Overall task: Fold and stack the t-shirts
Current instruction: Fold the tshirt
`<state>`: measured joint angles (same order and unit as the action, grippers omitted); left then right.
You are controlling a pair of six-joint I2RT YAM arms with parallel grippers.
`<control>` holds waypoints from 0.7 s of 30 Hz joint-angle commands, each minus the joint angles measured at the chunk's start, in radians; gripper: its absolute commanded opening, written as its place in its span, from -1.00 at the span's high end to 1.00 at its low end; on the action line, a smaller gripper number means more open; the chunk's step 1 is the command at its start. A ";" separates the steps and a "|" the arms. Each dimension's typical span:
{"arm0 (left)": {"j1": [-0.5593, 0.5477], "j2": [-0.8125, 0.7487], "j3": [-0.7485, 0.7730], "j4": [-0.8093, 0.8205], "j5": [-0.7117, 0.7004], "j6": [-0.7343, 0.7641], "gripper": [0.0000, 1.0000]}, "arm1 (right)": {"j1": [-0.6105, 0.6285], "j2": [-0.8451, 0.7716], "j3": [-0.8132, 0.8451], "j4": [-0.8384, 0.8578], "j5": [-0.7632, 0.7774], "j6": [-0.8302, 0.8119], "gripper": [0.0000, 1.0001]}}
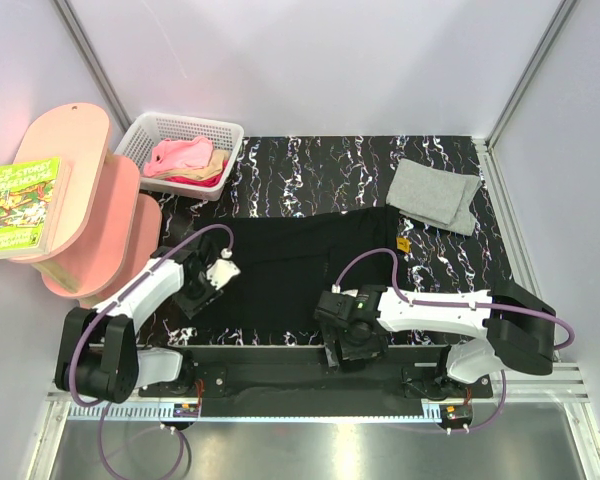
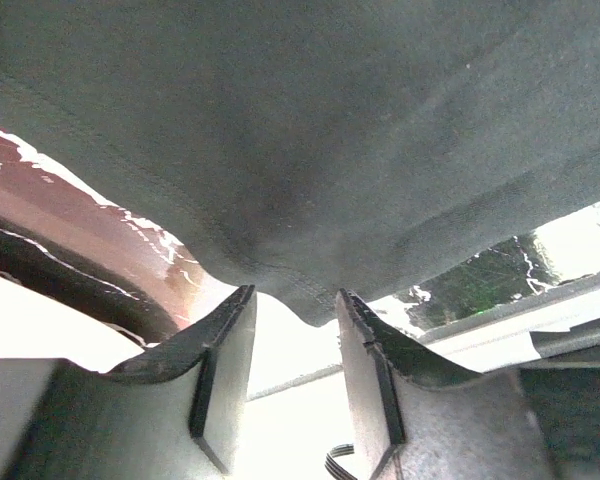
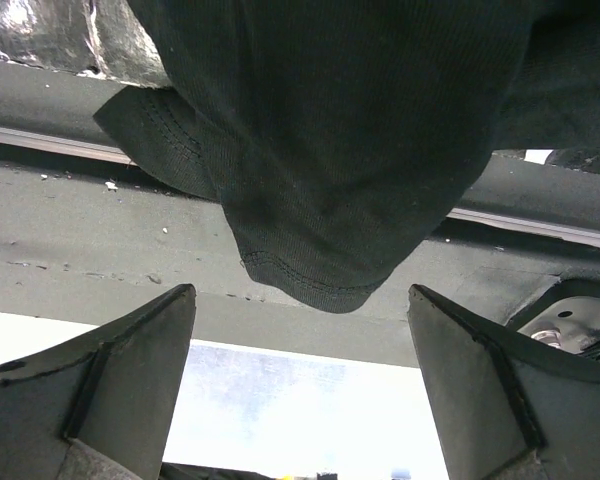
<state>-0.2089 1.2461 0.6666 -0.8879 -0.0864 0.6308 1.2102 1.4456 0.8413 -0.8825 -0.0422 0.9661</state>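
Note:
A black t-shirt [image 1: 290, 260] lies spread flat on the black marbled table [image 1: 310, 165], its near hem at the table's front edge. My left gripper [image 1: 200, 296] is at the shirt's near left corner. In the left wrist view it [image 2: 295, 295] is open, and the shirt [image 2: 330, 130] hem dips just between its tips. My right gripper [image 1: 342, 345] is at the near hem. In the right wrist view it [image 3: 300, 292] is wide open, and a rounded fold of the shirt [image 3: 340, 150] hangs just beyond the tips. A folded light grey t-shirt [image 1: 435, 192] lies at the back right.
A white basket [image 1: 236, 150] at the back left holds pink [image 1: 178, 155], tan and red shirts. A pink tiered shelf [image 1: 90, 200] with a book [image 1: 20, 205] stands at the left. A small orange tag [image 1: 403, 243] lies near the black shirt's right edge.

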 commanded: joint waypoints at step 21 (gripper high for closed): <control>-0.015 0.156 0.027 0.049 0.043 -0.019 1.00 | 0.006 0.010 0.076 0.001 0.074 0.023 0.36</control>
<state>-0.2195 1.3960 0.6792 -0.8734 -0.0879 0.6155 1.2102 1.4483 0.8597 -0.8772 -0.0082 0.9798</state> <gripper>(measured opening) 0.053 0.480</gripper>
